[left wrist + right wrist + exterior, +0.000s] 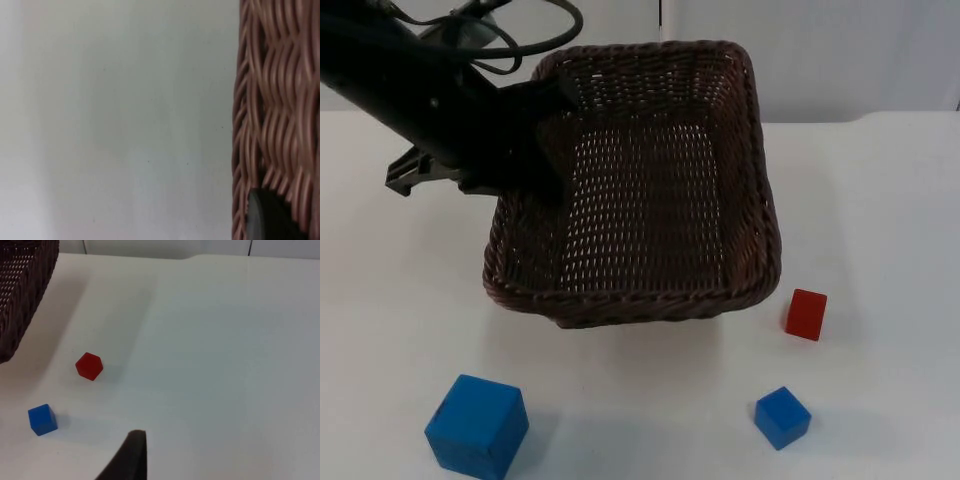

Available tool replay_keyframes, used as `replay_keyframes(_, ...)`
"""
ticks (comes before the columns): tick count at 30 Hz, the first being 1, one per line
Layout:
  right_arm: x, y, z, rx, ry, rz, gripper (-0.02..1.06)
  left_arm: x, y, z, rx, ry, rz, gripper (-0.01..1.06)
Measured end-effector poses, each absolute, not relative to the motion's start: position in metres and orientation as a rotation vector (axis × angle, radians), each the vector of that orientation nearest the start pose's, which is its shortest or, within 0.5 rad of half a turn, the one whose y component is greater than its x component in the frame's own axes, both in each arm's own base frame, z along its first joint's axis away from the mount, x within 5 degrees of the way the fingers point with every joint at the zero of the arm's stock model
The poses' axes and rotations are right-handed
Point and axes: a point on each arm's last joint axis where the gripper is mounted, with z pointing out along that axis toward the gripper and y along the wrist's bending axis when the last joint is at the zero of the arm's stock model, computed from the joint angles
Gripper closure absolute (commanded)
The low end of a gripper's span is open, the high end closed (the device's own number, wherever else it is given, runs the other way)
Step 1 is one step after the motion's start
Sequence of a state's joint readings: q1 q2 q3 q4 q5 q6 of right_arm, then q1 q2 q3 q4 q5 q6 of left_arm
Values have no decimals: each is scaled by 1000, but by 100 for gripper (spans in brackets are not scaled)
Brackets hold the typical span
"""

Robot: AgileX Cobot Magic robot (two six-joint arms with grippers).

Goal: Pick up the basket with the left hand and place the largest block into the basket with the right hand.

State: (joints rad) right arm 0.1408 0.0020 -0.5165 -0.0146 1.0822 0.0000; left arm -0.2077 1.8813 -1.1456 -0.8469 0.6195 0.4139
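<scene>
**Basket held up by the left arm, blocks on the tabletop**

The brown wicker basket (650,190) is held by the left gripper (545,135) at its left wall, near the far left corner. The jaws pinch that wall: in the top view one dark finger reaches down inside the basket along the weave, and in the left wrist view a black fingertip (267,217) lies against the woven wall (277,115), with the white tabletop (115,125) beside it. The basket tilts, its near rim toward the camera, and throws a soft shadow on the tabletop under its near edge. Nothing lies in it.

Three blocks sit on the tabletop (880,220), all outside the basket. The big blue block (477,425) is near the front edge, in front of the basket's near left corner and apart from it. The small blue block (782,417) sits in front of the basket's near right corner, well apart from the big one. The red block (806,314) lies just beside the basket's near right corner, not touching it.

The right wrist view looks onto the red block (89,366), the small blue block (42,419) and a piece of the basket wall (22,295). One black fingertip (131,457) of the right gripper stands above the bare tabletop, away from both blocks; whether its jaws are spread or pressed together I cannot tell.
</scene>
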Motion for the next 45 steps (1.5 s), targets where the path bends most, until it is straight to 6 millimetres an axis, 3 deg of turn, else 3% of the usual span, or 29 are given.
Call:
replay_keyframes(7, -7, -2, 280, -143, 2047, 70, -1, 358, -119, 180, 50, 2716, -810, 105)
replay_keyframes(16, -7, -2, 280, -143, 2047, 70, -1, 385, -119, 223, 53, 2647, -719, 105)
replay_keyframes(22, -7, -2, 280, -143, 2047, 70, -1, 398, -97, 248, 1, 2654, -692, 105)
replay_keyframes(25, -7, -2, 280, -143, 2047, 70, -1, 402, -76, 257, -44, 2671, -701, 105)
replay_keyframes(33, -7, -2, 280, -143, 2047, 70, -1, 396, -49, 258, -84, 2769, -715, 105)
replay_keyframes(45, -7, -2, 280, -143, 2047, 70, -1, 395, -47, 258, -85, 2784, -722, 105)
